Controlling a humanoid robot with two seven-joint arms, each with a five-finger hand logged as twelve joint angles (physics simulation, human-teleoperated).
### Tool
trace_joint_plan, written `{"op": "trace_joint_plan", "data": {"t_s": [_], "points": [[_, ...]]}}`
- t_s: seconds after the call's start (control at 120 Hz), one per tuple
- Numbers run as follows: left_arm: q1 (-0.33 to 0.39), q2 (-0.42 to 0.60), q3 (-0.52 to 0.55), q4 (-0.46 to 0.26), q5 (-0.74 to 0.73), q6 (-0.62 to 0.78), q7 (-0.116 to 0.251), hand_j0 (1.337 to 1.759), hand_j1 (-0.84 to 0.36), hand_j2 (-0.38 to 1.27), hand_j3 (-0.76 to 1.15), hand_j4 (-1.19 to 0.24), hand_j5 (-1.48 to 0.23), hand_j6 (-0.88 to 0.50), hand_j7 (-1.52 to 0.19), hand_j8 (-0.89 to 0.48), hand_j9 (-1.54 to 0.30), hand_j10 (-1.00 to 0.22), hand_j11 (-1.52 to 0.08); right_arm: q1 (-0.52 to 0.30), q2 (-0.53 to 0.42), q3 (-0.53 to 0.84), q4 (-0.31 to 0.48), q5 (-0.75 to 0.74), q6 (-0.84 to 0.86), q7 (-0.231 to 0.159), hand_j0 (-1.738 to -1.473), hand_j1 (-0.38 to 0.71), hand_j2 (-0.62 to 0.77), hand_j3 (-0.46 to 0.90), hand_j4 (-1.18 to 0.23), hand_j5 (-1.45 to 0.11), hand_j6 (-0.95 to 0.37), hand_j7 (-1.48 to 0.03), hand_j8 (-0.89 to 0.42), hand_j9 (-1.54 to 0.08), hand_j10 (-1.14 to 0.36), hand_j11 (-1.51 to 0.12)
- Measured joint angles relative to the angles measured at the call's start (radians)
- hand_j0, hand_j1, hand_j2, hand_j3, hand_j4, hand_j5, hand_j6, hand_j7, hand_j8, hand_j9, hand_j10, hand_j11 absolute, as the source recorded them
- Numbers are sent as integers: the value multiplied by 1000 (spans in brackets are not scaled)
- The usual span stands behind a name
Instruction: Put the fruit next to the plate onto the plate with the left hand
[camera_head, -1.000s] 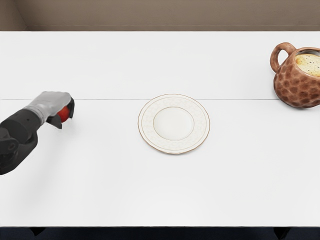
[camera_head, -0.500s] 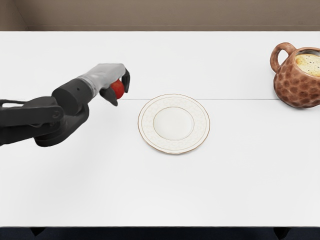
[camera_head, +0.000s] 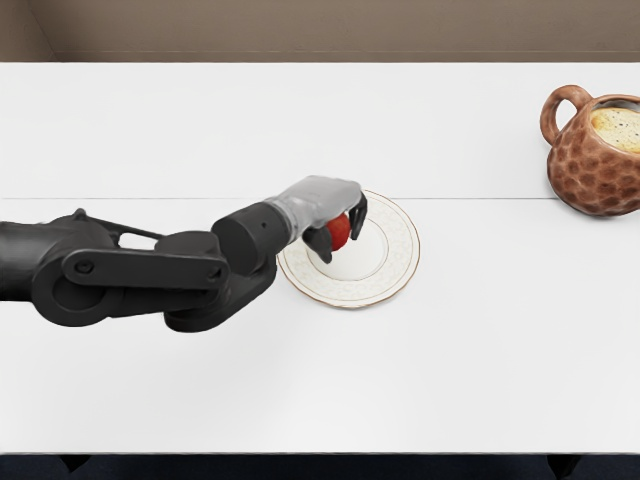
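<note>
Left hand (camera_head: 322, 205): I am clamping it on the fruit (camera_head: 340, 232), a small, round red one. My fingers (camera_head: 358, 214) are curling over it from the far side and the thumb is pressing in from the near side, so only a patch of red is showing. I am enclosing it this closely because a round thing would probably slip from a looser grip.

The fruit is hanging over the plate (camera_head: 398, 262), above the centre well. I cannot tell whether it is touching the china.

My forearm is coming in low from the left and covering the plate's left rim.

Judgement: I am at the placing step. Next I should lower the fruit and open slowly, so it settles in the well rather than rolling toward the rim and onto the table (camera_head: 450, 380).

The brown jug (camera_head: 592, 155) is standing well apart at the far right, out of my way.
</note>
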Motion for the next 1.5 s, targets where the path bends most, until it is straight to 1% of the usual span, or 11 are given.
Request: {"op": "trace_joint_plan", "data": {"t_s": [0.092, 0.192, 0.308, 0.425, 0.517, 0.683, 0.908, 1.108, 1.2, 1.367, 1.5], "points": [[1, -18, 10, 10, 7, 0, 0, 1646, -280, 411, 0, -812, -1269, -430, -1220, -329, -1183, -496, -1178, 0, 0, 0, 0, 0, 0, 0, -1658, -312, -6, 0, -31, -40, -31, -40, -31, -40, -31, -40], [4, -41, 20, 24, 11, 0, 0, 1646, -192, 271, 0, -817, -1260, -473, -1213, -358, -1182, -527, -1170, 0, 0, 0, 0, 0, 0, 0, -1658, -312, -6, 0, -31, -40, -31, -40, -31, -40, -31, -40], [11, -51, 26, 34, 12, 0, 0, 1647, -247, 344, 0, -820, -1253, -460, -1212, -341, -1170, -489, -1169, 0, 0, 0, 0, 0, 0, 0, -1658, -312, -6, 0, -31, -40, -31, -40, -31, -40, -31, -40], [14, -57, 28, 47, 12, 2, 0, 1647, -134, 205, 0, -823, -1227, -534, -1183, -406, -1157, -546, -1158, 0, 0, 0, 0, 0, 0, 0, -1658, -312, -6, 0, -31, -40, -31, -40, -31, -40, -31, -40], [14, -57, 29, 58, 11, 3, 0, 1647, -87, 142, 0, -799, -1170, -590, -1126, -459, -1108, -592, -1113, 0, 0, 0, 0, 0, 0, 0, -1658, -312, -6, 0, -31, -40, -31, -40, -31, -40, -31, -40], [12, -84, 27, 80, 12, 10, -1, 1651, -115, 121, 0, -695, -983, -629, -954, -500, -945, -585, -953, 0, 0, 0, 0, 0, 0, 0, -1658, -312, -6, 0, -31, -40, -31, -40, -31, -40, -31, -40], [15, -100, 12, 104, 10, 22, -1, 1656, -89, 99, 0, -471, -639, -451, -629, -407, -626, -438, -629, 0, 0, 0, 0, 0, 0, 0, -1658, -312, -6, 0, -31, -40, -31, -40, -31, -40, -31, -40], [18, -98, 2, 108, 8, 24, 0, 1657, -15, 72, 0, -344, -457, -337, -453, -320, -452, -331, -453, 0, 0, 0, 0, 0, 0, 0, -1658, -312, -6, 0, -31, -40, -31, -40, -31, -40, -31, -40], [22, -67, -18, 95, -18, 22, -1, 1657, 6, 65, 0, -312, -412, -308, -409, -297, -408, -304, -409, 0, 0, 0, 0, 0, 0, 0, -1658, -312, -6, 0, -31, -40, -31, -40, -31, -40, -31, -40], [53, 91, -100, 33, -57, 6, -2, 1658, 29, 58, 0, -280, -365, -278, -364, -274, -364, -276, -364, 0, 0, 0, 0, 0, 0, 0, -1658, -312, -6, 0, -31, -40, -31, -40, -31, -40, -31, -40], [122, 205, -221, -2, -141, -124, -29, 1658, 38, 55, 0, -267, -348, -267, -347, -264, -347, -265, -347, 0, 0, 0, 0, 0, 0, 0, -1658, -312, -6, 0, -31, -40, -31, -40, -31, -40, -31, -40]]}}
